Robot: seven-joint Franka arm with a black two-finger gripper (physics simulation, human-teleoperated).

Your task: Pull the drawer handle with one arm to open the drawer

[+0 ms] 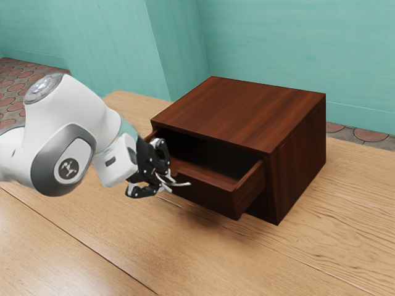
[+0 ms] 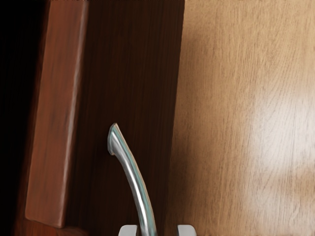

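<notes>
— Now, where is the drawer (image 1: 213,188) seen?
— It is pulled partly out of the dark cabinet (image 1: 247,114), which is placed on the wooden table (image 1: 185,259).
— And how is the gripper (image 1: 163,181) held?
— Its fingers are kept apart around the metal handle (image 2: 130,182). A gap is left beside it, so nothing is clamped.

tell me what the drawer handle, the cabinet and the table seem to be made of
Drawer handle: looks like polished metal, silvery with bright highlights along its curve.
Cabinet: dark reddish-brown wood, semi-gloss, with streaky grain; whether it is solid or veneer I cannot tell.
Table: light wood planks, lightly glossy, with fine grain, seams and soft reflections.
</notes>
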